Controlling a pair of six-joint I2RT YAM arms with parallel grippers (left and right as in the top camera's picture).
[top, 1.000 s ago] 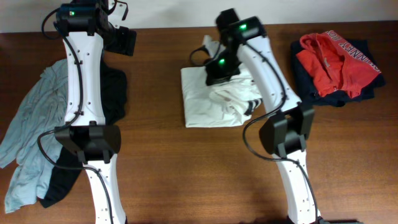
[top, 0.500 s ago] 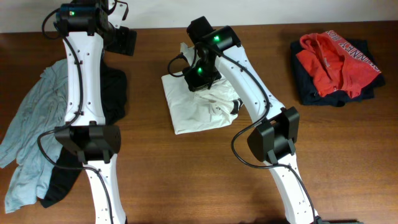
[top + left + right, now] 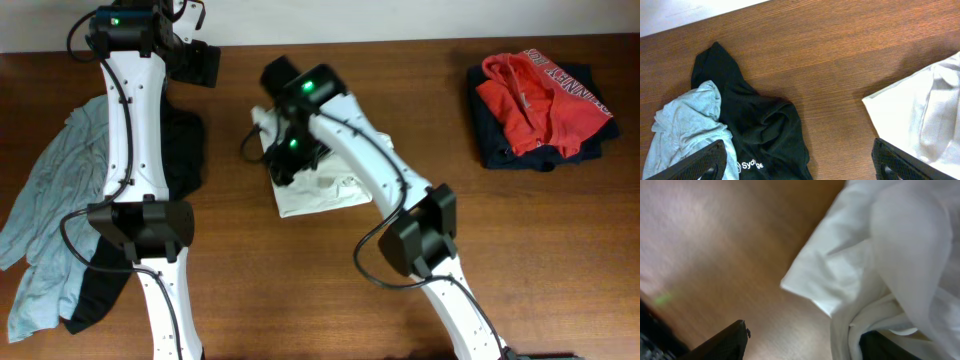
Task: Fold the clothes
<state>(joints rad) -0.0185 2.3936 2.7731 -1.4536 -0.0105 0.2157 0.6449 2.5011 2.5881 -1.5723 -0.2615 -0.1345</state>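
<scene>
A crumpled white garment (image 3: 318, 185) lies in the middle of the table, partly folded. My right gripper (image 3: 286, 158) hovers over its left edge. In the right wrist view the jaws stand apart: the left finger (image 3: 720, 342) is over bare wood, and folds of the white garment (image 3: 890, 255) drape against the right finger (image 3: 885, 347). My left gripper (image 3: 198, 63) is open at the table's far left, above a black garment (image 3: 760, 125) and a light blue shirt (image 3: 685, 130). Nothing is between the left gripper (image 3: 800, 167) fingers.
A folded stack of red and navy clothes (image 3: 540, 100) sits at the far right. The light blue shirt (image 3: 50, 220) and black garment (image 3: 182, 150) sprawl along the left side. The white wall borders the table's far edge.
My right arm has swept left, dragging the white garment with it from centre-right to centre, and its jaws have opened. The left arm has stayed in place.
</scene>
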